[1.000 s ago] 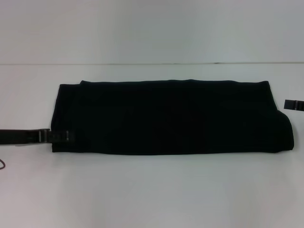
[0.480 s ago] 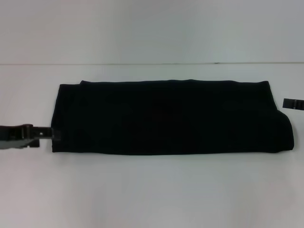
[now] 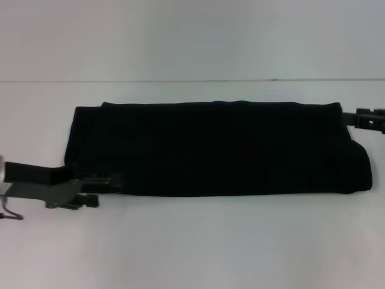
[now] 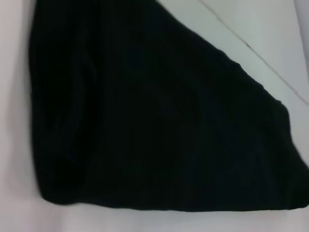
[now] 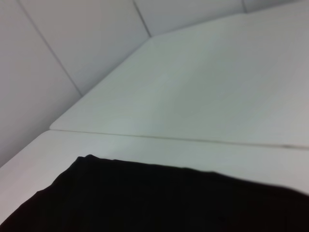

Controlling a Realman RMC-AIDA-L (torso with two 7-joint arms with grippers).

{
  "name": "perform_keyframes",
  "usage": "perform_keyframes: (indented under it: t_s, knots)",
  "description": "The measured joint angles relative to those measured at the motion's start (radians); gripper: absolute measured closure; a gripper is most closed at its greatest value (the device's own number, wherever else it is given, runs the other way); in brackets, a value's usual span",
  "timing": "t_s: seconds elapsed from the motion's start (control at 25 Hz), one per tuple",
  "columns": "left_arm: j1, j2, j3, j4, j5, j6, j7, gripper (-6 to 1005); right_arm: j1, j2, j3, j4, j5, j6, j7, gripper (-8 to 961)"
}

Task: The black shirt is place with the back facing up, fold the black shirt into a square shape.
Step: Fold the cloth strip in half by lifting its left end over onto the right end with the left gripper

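On my head camera the plain black soft fabric shirt [image 3: 210,147] lies flat in the middle of the white table [image 3: 192,241], folded into a long band that runs from the robot's left to its right, with no lettering showing on the upper face. My left gripper [image 3: 111,180] sits low at the shirt's near-left corner, its grey arm reaching in from the left edge of the view, and its dark fingertips hover over the shirt's front hem; they are parted and not pinching cloth. My right gripper [image 3: 349,117] comes in from the right edge and hovers by the shirt's far-right corner, but I cannot tell how its fingers stand. The left wrist camera shows only the shirt [image 4: 154,121] filling most of the picture, its rounded folded corner lying on the table surface. The right wrist camera shows an edge of the shirt [image 5: 169,198] on the table, with a seam line in the surface just beyond it and pale wall panels behind.
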Motion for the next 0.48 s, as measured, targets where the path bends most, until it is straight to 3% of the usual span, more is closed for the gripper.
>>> perform_keyframes:
  t_s: [0.24,0.48]
  knots:
    - [-0.023,0.007,-0.008,-0.097,-0.002,-0.06,-0.178,127,0.051,-0.007,-0.01,-0.001,0.0,-0.04,-0.057,314]
    - [-0.007,0.007,-0.066,-0.126,-0.01,-0.116,-0.293,126,0.087,-0.006,-0.023,-0.015,0.001,-0.114,-0.082,289]
